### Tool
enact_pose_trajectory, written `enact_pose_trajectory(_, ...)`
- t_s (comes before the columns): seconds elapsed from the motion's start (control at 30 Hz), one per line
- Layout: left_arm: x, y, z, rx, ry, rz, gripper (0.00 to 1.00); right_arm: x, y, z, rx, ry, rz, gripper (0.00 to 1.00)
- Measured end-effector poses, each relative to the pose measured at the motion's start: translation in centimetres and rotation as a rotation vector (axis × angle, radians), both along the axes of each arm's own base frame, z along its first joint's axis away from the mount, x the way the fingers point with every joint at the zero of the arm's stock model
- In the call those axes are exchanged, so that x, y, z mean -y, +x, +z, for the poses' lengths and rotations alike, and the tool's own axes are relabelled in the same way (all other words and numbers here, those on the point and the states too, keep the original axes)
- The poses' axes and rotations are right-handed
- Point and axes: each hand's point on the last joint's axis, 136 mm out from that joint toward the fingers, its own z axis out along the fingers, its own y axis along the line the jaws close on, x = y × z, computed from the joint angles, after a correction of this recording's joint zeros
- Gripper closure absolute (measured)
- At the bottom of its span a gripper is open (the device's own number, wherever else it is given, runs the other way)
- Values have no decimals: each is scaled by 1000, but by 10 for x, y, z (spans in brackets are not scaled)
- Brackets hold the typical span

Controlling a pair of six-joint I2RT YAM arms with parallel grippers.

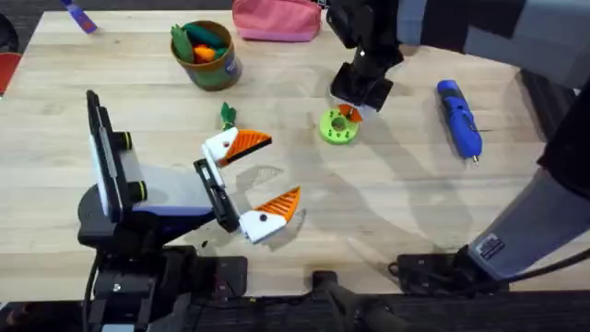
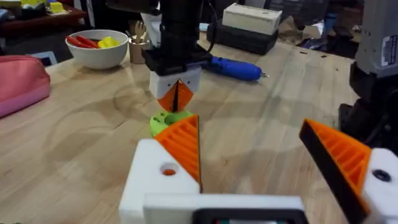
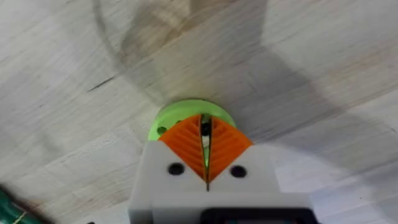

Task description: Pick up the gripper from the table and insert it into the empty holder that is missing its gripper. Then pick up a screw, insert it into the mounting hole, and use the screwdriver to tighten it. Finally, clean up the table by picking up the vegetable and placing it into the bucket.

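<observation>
My right gripper points down at a green round disc, its orange fingers shut on a small dark screw just over the disc. My left gripper lies low on the table, open wide, and both of its white mounts carry orange fingers. The once loose gripper now sits in its holder. The blue screwdriver lies on the table at the right. Beside the left gripper's far finger lies the small green vegetable. The green bucket stands at the back.
A pink pouch lies at the back edge behind the right arm. A white bowl with red and yellow pieces stands beyond the pouch. The bucket holds several toy vegetables. Bare wood lies between the disc and the screwdriver.
</observation>
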Motion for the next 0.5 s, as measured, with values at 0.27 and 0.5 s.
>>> enact_pose_trajectory(0.27,0,0,0,0,0,0,15,0,0,0,0,0,0,996)
enact_pose_trajectory(0.5,0,0,0,0,0,0,16,0,1,2,1,1,0,996)
